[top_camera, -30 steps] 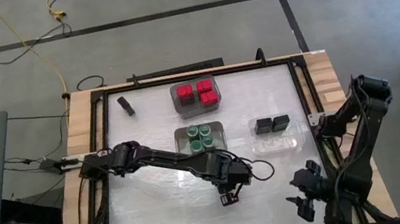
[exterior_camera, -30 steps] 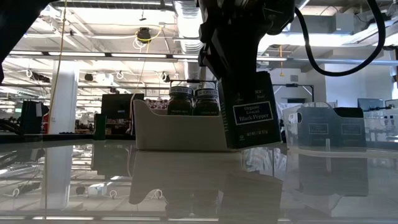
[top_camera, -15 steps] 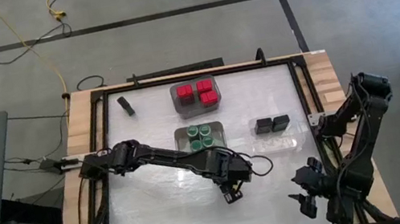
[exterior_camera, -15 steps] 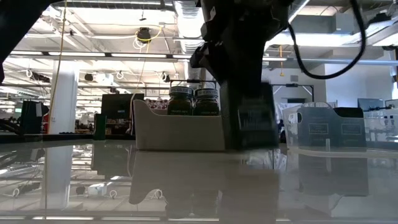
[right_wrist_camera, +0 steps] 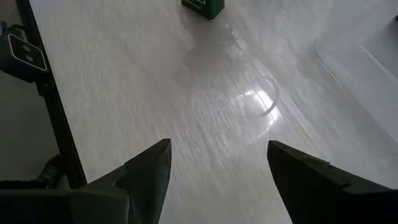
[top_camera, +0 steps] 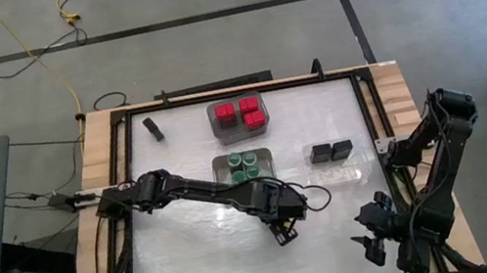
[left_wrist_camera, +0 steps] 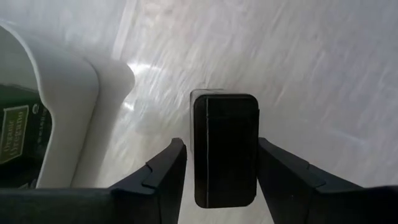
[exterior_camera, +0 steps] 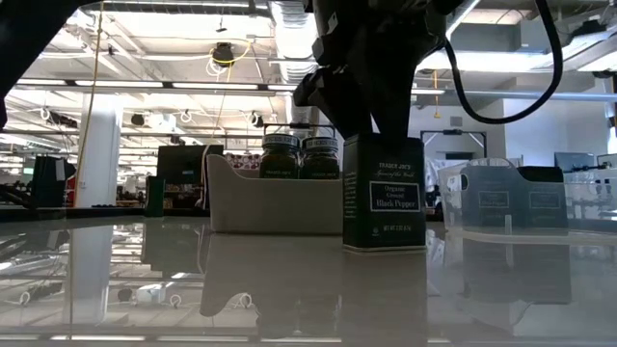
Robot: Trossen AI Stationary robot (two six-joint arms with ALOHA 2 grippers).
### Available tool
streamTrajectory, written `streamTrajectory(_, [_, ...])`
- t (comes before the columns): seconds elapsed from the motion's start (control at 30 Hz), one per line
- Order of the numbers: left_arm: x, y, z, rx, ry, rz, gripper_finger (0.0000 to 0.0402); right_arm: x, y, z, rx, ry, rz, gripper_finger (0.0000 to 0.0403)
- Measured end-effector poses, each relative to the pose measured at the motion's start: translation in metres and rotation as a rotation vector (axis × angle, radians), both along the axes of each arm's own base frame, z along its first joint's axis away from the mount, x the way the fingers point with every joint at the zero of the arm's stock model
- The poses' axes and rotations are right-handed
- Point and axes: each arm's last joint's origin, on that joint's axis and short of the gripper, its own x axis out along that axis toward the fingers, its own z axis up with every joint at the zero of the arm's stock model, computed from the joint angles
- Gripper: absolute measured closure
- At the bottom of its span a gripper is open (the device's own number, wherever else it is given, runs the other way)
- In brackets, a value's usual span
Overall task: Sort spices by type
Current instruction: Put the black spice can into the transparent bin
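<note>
Low view shows the black pepper tin [exterior_camera: 384, 193] upright on the table [top_camera: 205, 262] at 5 o'clock from the green-lidded jars [top_camera: 244, 164], left gripper [left_wrist_camera: 216, 163] fingers spread just beside it, so we judge a skewed retreat could topple it; right gripper [right_wrist_camera: 214, 163] waits, spread.

In the low view, the green-lidded jars [exterior_camera: 301, 156] are hidden below by the wall of the white bin [exterior_camera: 275, 204]. The black pepper tin [exterior_camera: 384, 193] is covered on top by the left gripper [exterior_camera: 371, 120].
</note>
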Motion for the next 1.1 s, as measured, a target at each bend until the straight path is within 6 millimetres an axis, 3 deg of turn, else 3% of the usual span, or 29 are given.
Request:
streamTrajectory(0.47, [0.0,0.0,0.004,-0.019,0.004,0.011,0.0167,-0.002,0.001,0.0,-0.002,0.005,0.008,0.0112])
streamTrajectory(0.67, [-0.005,0.002,0.034,0.024,-0.025,-0.029,0.0166,-0.002,-0.001,-0.001,-0.007,0.03,0.007,0.0112])
streamTrajectory(0.83, [-0.023,0.011,0.061,0.103,-0.022,-0.157,0.0166,0.001,-0.005,-0.001,-0.028,0.039,-0.008,0.0112])
streamTrajectory(1.1, [-0.04,0.018,0.095,0.176,-0.086,-0.291,0.0166,0.018,-0.012,-0.001,0.0,0.025,-0.079,0.0112])
